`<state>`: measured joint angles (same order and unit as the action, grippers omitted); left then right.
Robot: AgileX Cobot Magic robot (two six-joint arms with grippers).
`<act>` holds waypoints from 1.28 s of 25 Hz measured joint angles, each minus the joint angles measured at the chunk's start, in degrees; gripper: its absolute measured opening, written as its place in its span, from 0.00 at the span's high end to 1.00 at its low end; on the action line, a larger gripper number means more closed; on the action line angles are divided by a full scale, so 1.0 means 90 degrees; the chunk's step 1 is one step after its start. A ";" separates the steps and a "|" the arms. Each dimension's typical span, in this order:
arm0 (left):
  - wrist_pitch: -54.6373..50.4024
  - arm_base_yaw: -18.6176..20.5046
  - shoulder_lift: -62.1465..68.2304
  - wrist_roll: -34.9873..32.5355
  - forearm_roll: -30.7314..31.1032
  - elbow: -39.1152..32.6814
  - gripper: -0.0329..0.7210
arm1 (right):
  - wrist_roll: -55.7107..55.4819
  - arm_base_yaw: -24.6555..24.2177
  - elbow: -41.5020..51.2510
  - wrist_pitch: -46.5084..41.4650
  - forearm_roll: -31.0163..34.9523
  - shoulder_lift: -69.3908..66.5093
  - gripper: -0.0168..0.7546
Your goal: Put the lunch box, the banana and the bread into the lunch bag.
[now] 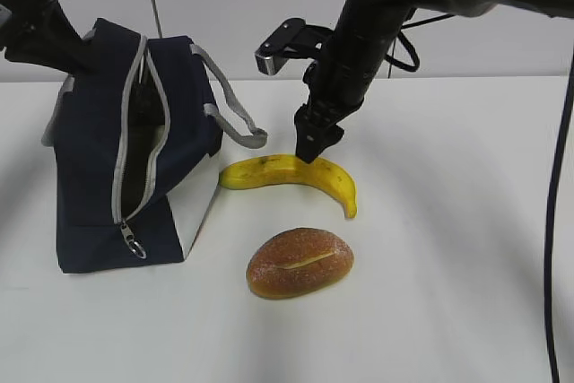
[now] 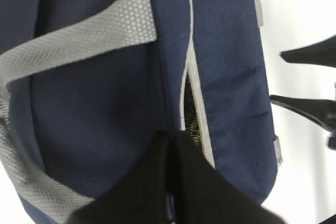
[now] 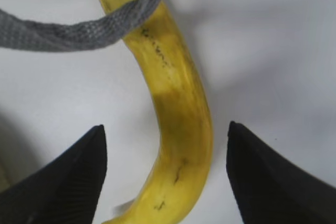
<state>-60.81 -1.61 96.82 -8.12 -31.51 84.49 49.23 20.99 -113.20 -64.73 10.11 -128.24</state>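
Bread (image 1: 300, 263) near & banana (image 1: 291, 175) behind still on bench (image 1: 448, 293), right pincer (image 3: 167, 174) apart astride banana; left pincer (image 2: 173, 182) together on unzipped lunch bag (image 1: 126, 150); lunch box unseen.

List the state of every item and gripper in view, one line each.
Dark navy fabric lunch bag: zipper partly open, tilted, gripped.
Curved yellow banana: lying on table, ungrasped.
Golden-brown oval bread roll: lying on table, untouched.
Left gripper: shut on bag fabric.
Right gripper: open, straddling banana.
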 joint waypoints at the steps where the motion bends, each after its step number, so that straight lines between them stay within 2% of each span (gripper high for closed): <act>1: 0.0000 0.0000 0.0000 0.0000 0.0000 0.0000 0.96 | 0.0173 0.0000 0.0000 0.0115 0.0062 -0.0090 0.31; 11: -0.0038 0.0000 0.0000 0.0000 0.0000 0.0000 0.96 | 0.0947 0.0000 0.0000 0.1064 0.0321 -0.0701 0.29; 17: -0.0049 0.0000 0.0000 0.0000 0.0000 0.0000 0.96 | 0.1144 0.0000 0.0000 0.1202 0.0428 -0.0951 0.29; 19: -0.0049 0.0000 0.0000 0.0000 0.0000 0.0000 0.96 | 0.1167 0.0011 0.0000 0.1215 0.0439 -0.0951 0.34; 25: -0.0049 0.0000 0.0000 0.0000 0.0000 0.0000 0.96 | 0.1216 0.0021 0.0000 0.1220 0.0439 -0.0975 0.55; 32: -0.0049 0.0000 0.0000 0.0000 0.0006 0.0000 0.96 | 0.1190 0.0021 0.0000 0.1197 0.0378 -0.0975 0.59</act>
<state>-61.26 -1.61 96.82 -8.12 -31.45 84.49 59.93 21.17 -113.20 -53.96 13.52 -137.02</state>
